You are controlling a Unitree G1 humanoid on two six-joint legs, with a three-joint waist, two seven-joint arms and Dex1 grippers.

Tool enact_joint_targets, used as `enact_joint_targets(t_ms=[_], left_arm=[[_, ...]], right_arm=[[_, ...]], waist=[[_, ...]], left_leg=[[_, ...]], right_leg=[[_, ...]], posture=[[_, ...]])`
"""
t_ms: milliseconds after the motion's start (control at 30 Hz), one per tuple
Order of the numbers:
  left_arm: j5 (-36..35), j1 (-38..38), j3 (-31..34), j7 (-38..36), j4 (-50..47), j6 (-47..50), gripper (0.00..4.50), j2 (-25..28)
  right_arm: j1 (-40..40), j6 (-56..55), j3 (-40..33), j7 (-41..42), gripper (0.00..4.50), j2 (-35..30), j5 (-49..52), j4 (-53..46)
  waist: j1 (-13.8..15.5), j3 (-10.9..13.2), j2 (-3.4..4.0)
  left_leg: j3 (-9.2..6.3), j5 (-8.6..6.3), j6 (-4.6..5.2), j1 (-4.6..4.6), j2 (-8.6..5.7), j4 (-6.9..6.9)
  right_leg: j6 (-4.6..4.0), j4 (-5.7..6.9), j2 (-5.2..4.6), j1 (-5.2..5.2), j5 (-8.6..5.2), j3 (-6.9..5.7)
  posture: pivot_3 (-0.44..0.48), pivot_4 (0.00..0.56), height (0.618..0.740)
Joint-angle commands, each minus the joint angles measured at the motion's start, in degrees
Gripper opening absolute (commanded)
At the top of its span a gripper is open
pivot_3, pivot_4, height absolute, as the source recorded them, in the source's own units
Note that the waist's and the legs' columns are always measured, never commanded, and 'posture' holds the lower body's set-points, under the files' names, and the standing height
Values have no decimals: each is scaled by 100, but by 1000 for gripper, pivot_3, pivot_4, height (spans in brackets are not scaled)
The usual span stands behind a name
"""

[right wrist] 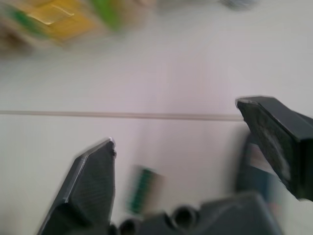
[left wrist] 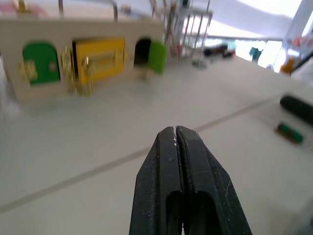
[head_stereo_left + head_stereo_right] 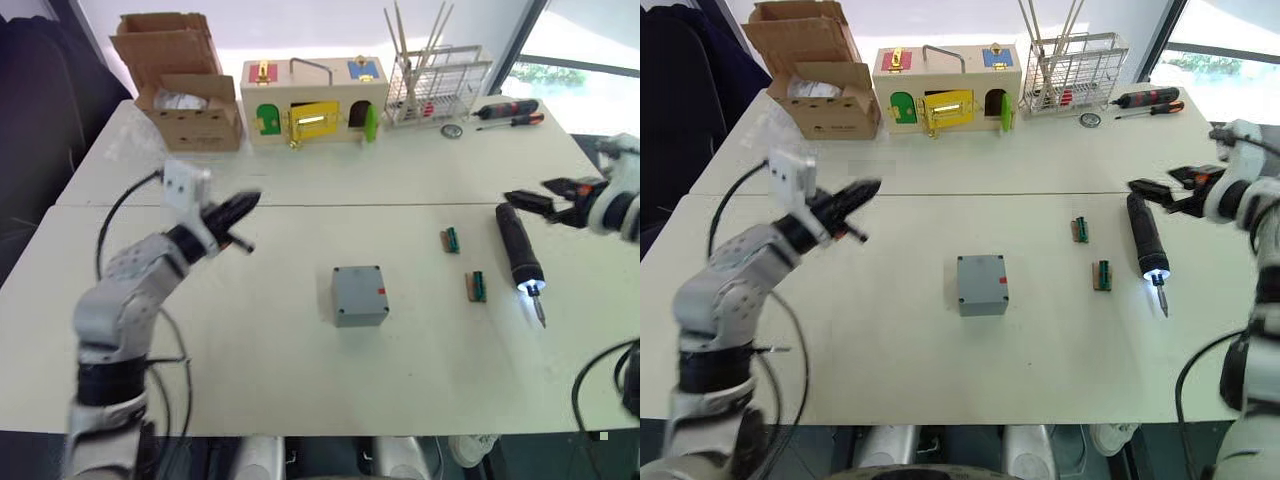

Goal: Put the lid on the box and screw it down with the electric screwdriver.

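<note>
The grey box (image 3: 360, 296), with a small red mark on its side, stands in the middle of the table. A flat grey top with small corner holes covers it and looks like the lid (image 3: 981, 277). Right of it lies the black electric screwdriver (image 3: 519, 246), its lit tip pointing toward the near edge. My right gripper (image 3: 527, 192) hovers open just beyond the screwdriver's rear end, holding nothing; the right wrist view shows its gripper (image 1: 175, 122) spread above the dark screwdriver (image 1: 244, 169). My left gripper (image 3: 250, 203) is raised over the left of the table, shut and empty, as the left wrist view also shows (image 2: 176, 133).
Two small green-and-brown blocks (image 3: 451, 239) (image 3: 477, 286) lie between box and screwdriver. Along the far edge stand a cardboard box (image 3: 180, 80), a wooden latch box (image 3: 312, 100), a wire rack (image 3: 437, 85) and slim hand screwdrivers (image 3: 510, 110). A seam (image 3: 380, 205) crosses the table.
</note>
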Motion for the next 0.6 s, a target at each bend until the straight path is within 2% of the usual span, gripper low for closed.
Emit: enact_joint_targets(t_ms=[33, 167, 200, 333, 467, 600], left_arm=[[-529, 724, 87, -445, -896, 448, 0, 439], [-1077, 1195, 350, -268, -1291, 872, 0, 479], [-1176, 1279, 359, -219, -1369, 941, 0, 466], [-1474, 1592, 263, 26, -1633, 1090, 0, 301], [-1643, 1969, 78, 296, -1816, 1093, 0, -2], [-1854, 2090, 1, 569, -1942, 1081, 0, -245]], right_arm=[[1162, 932, -829, -378, 4477, 418, 1122, -2185], [2400, 1521, -1281, -399, 4477, 861, 2321, -3363], [2741, 1535, -1291, -334, 4477, 871, 2391, -3516], [3901, 1147, -1103, 63, 4477, 760, 2141, -3674], [4365, 853, -982, 63, 4477, 801, 2031, -3639], [4345, 651, -822, -45, 4477, 860, 2022, -3559]], waist=[[48, 8, 7], [136, 2, -2], [139, -3, -10], [153, -9, -15], [114, -11, -17], [105, -12, -18]], left_leg=[[-3, 1, -1, -1, -3, 9], [-21, -5, 12, 1, -14, 37], [-23, -23, 43, 11, -13, 37], [-22, -32, 66, 45, -12, 26], [-12, -26, 58, 44, -12, 26], [-12, -33, 69, 54, -12, 26]], right_leg=[[-1, -3, -3, 3, 0, -4], [-28, -14, -25, 20, 3, -2], [-43, -16, -25, 29, 1, -2], [-48, -12, -25, 53, -3, 2], [-41, -5, -21, 44, -4, 15], [-46, -4, -20, 49, -7, 20]], posture=[[0, 150, 728], [0, 150, 728], [0, 150, 728], [0, 150, 728], [0, 150, 728], [0, 150, 728]])
